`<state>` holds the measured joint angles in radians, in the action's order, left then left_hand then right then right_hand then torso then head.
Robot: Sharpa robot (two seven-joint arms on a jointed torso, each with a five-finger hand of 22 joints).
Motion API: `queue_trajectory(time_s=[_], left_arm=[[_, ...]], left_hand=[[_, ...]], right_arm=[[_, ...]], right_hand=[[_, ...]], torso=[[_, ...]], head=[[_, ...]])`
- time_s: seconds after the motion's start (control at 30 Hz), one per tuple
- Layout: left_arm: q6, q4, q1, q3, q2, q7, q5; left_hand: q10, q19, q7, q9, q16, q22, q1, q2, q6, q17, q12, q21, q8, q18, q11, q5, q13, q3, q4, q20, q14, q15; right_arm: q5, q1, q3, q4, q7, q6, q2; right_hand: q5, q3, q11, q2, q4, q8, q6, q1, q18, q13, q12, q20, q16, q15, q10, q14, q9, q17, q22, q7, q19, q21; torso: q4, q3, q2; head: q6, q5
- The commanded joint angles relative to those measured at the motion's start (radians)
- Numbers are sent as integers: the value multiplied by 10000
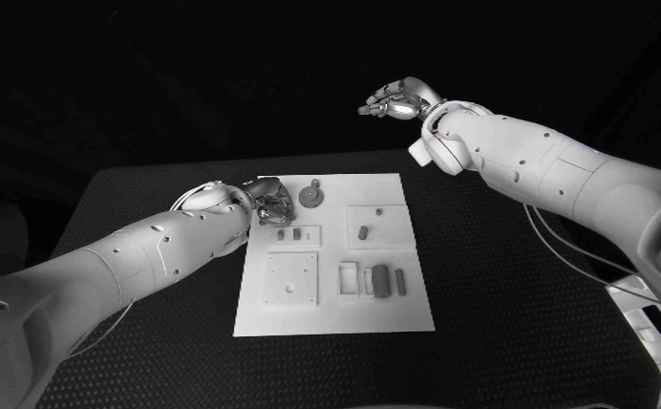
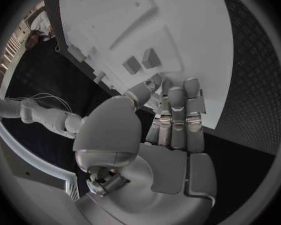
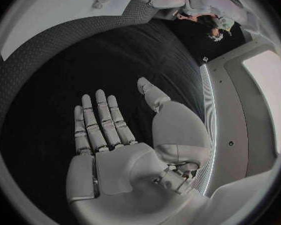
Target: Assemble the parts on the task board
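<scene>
The white task board (image 1: 330, 309) lies in the middle of the black table, and it appears beyond my left fingertips as the board (image 2: 178, 20). On it are a round grey part (image 1: 312, 197) at the far edge, small pieces (image 1: 362, 231) mid-board, a square plate (image 1: 290, 280) and a dark cylinder (image 1: 377, 279) nearer me. My left hand (image 1: 262, 202) sits at the board's far left corner, beside the round part. Its fingers (image 2: 178, 117) are bent toward the thumb; something small shows at the thumb tip, unclear whether held. My right hand (image 1: 399, 100) is raised beyond the board, open, palm empty.
Two small raised blocks (image 2: 140, 61) stand on the board just ahead of my left fingers. Black textured table (image 1: 523, 313) surrounds the board on all sides. A cable (image 1: 579, 261) trails from the right arm toward a white object (image 1: 641, 299) at the table's right edge.
</scene>
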<state>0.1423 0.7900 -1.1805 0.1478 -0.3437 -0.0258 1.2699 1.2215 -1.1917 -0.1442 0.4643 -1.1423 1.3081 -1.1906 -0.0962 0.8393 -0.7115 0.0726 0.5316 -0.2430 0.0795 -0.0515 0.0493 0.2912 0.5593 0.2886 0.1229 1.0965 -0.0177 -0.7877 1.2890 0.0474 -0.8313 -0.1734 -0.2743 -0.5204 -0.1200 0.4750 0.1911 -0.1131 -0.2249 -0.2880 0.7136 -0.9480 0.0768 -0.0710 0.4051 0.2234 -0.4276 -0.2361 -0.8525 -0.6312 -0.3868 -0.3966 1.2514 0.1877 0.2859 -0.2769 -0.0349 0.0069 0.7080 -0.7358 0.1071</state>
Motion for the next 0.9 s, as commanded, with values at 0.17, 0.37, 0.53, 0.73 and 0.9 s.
queue_trajectory(time_s=[0.17,0.37,0.53,0.73,0.9], left_arm=[[-18,-13,54,24,-253,191,-11],[194,-68,53,-3,-467,172,-209],[488,-31,19,-106,-697,39,-1135],[-256,361,-181,-294,-1325,-441,-4507],[-386,1031,-239,-451,-2164,-875,-6108]], left_hand=[[-435,22,61,-7,-114,238,-176,-87,-55,18,82,77,-24,464,-409,24,68,11,18,-38,-78,-21],[-522,24,122,-11,-195,247,-224,-146,-104,12,67,142,-27,467,-433,24,82,0,12,-47,-96,0],[-494,24,60,5,-241,245,-234,-105,-46,18,108,185,-78,475,-426,27,114,18,-4,-52,-107,-5],[-488,825,-280,67,651,-113,127,182,210,610,265,-539,-307,253,-487,37,245,256,-50,-224,-787,73],[-501,803,-321,134,987,-338,277,367,332,887,609,-876,-593,142,-439,37,387,271,-26,-196,-724,47]], right_arm=[[-30,-55,5,-173,-61,140,-231],[-110,-131,5,-382,-15,151,-435],[-567,-209,4,-565,155,326,-678],[-1868,-363,-2,-868,483,1546,-1099],[-3220,-552,-34,-1572,770,1696,-1585]], right_hand=[[15,37,43,125,-56,-72,-72,-68,53,11,13,-35,34,-1,42,-98,27,-38,70,465,125,30],[16,85,38,167,-132,-116,-27,-178,90,8,25,-42,-28,50,25,-246,34,-81,100,420,230,58],[15,284,8,294,-499,-233,90,-612,329,-1,68,-92,-189,228,-52,-715,48,-188,113,342,882,64],[16,436,-104,502,-681,-426,326,-1589,742,1,161,-159,-598,675,-332,-1772,1,-454,-12,254,2010,61],[19,421,-271,582,-677,-591,598,-1895,1046,-44,305,-188,-907,1029,-760,-2598,-66,-712,-117,211,2915,18]], torso=[[-3,1,-9],[3,-4,-1],[-3,-2,-4],[-1,-10,-6],[10,13,-4]], head=[[47,-26],[74,-17],[109,-12],[248,194],[338,272]])
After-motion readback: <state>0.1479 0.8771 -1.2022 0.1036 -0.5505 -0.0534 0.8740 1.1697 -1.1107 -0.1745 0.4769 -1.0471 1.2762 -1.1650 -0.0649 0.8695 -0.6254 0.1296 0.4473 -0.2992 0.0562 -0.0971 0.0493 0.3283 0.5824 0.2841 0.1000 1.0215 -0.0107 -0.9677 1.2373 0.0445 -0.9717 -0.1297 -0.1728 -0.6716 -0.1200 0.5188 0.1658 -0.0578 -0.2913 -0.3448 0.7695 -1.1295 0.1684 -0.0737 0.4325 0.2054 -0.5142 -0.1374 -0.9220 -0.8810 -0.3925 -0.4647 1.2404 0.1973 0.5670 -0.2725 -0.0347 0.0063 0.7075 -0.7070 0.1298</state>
